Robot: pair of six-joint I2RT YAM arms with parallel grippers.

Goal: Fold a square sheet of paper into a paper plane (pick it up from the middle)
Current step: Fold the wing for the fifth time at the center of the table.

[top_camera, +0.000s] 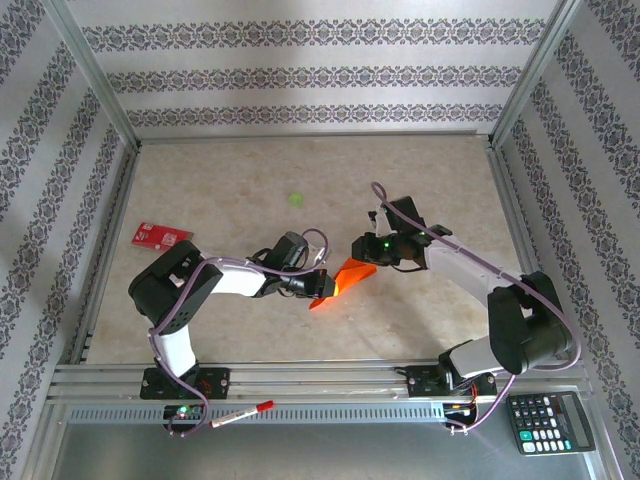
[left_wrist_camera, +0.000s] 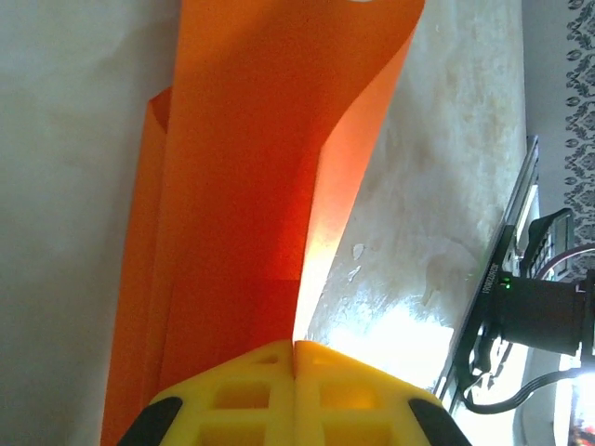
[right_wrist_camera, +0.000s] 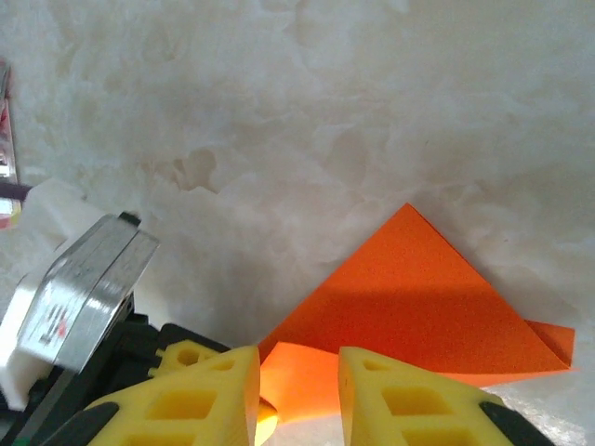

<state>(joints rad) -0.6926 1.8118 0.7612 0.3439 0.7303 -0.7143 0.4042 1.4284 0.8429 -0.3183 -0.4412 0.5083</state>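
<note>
**Left tool shut on the square sheet of paper, right tool agape**

Pinches one edge of the sheet between yellow fingers pressed flat together, no gap at the tips. Hovers above the same sheet with the right pair, fingers apart, paper beyond the tips and not between them. Sits folded near the middle of the worktop, between the two wrists. Shows as a pointed triangle low against the marbled surface from the right wrist, and as layered folds rising out of the grip from the left wrist.

Elsewhere on the worktop, well apart from the sheet: small red card toward the left edge, tiny green spot farther back. Beyond the near rail: calculator at the right, red-capped pen by the left base.
</note>
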